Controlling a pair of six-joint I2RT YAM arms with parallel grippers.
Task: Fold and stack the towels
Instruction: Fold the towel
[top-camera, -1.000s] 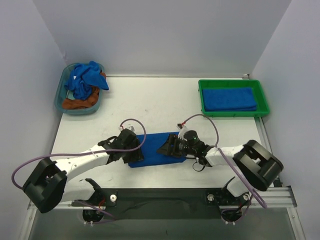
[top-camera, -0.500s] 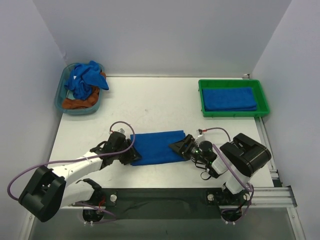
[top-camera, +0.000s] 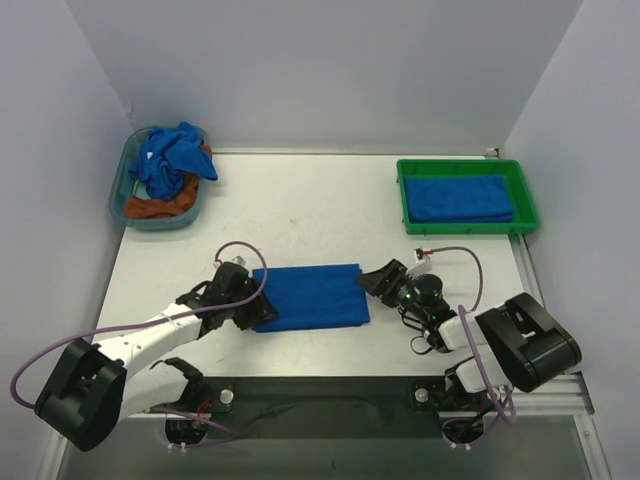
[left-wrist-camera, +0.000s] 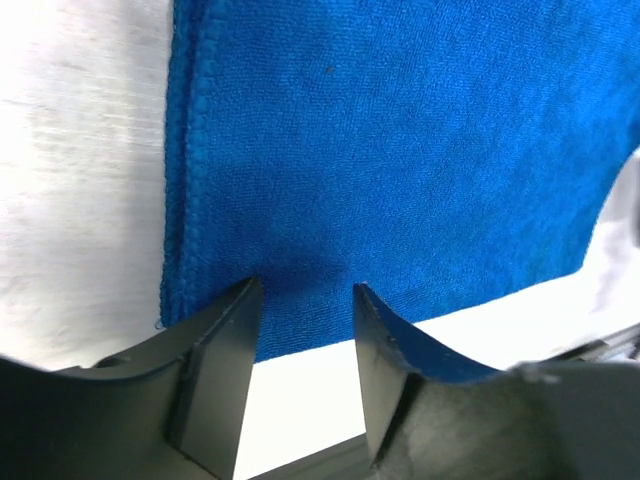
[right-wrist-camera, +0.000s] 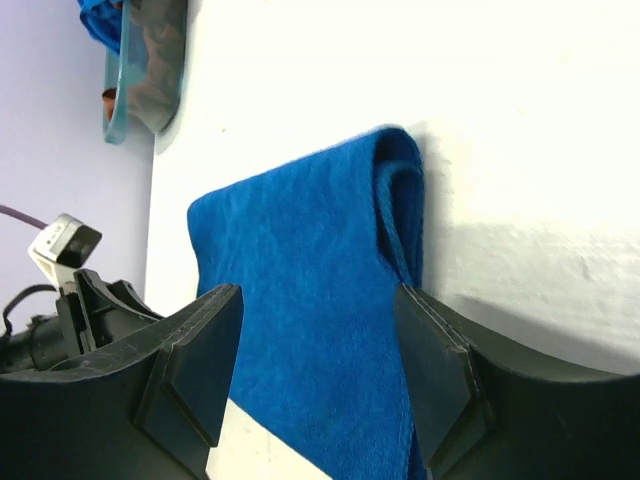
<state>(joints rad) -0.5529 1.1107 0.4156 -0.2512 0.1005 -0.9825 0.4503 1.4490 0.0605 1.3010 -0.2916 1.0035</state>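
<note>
towel (top-camera: 308, 297) flat; left gripper (left-wrist-camera: 305, 290), right gripper (right-wrist-camera: 320, 290) parted

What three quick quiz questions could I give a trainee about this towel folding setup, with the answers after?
1. True or false: the green tray is empty.
2. Where is the orange-brown cloth? A: in the tray. B: in the teal basin with crumpled blue towels. C: on the bare table.
3. What lies flat between the left gripper and the right gripper?
Key: 1 false, a folded blue towel lies in it. 2 B. 3 a second folded towel, on the table.
</note>
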